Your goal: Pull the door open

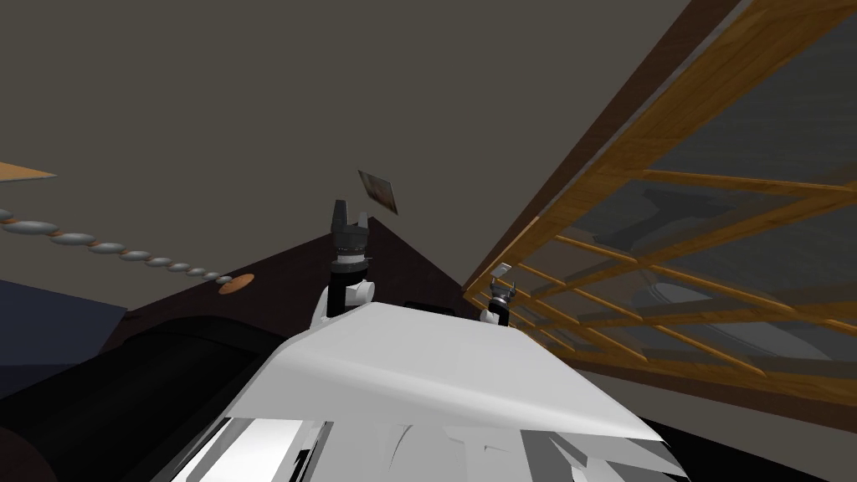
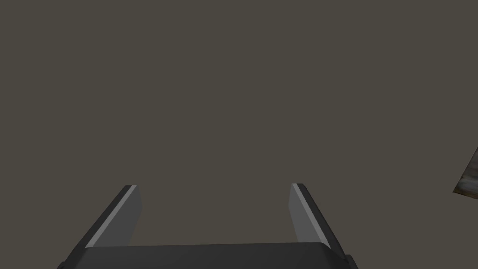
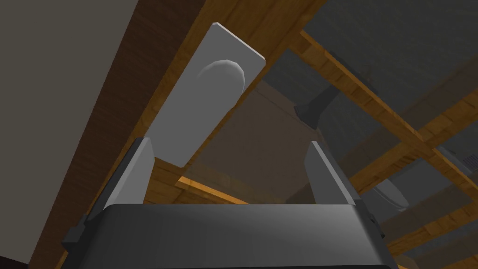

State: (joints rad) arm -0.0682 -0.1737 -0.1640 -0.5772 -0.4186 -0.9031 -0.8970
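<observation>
Facing: one glazed door (image 1: pixel 615 163) with wooden bars, on my right side, slanting away from me.
Plate: one grey handle plate (image 3: pixel 205 98) fixed flat at the door's near edge, its long axis running along that edge.
Knob: one rounded grey knob (image 3: pixel 221 74) near the plate's far end. It lies ahead of the right claw (image 3: pixel 228 175), beyond the fingertips and offset toward one finger, not yet between them.
Right claw: wide and empty. It is the nearer one, just beside the door's edge.
Left claw: one, (image 1: pixel 350 219), raised ahead of me, well apart from the door, wide and empty.
Coming move: I judge that the right arm must advance and shift sideways to bracket the knob.
</observation>
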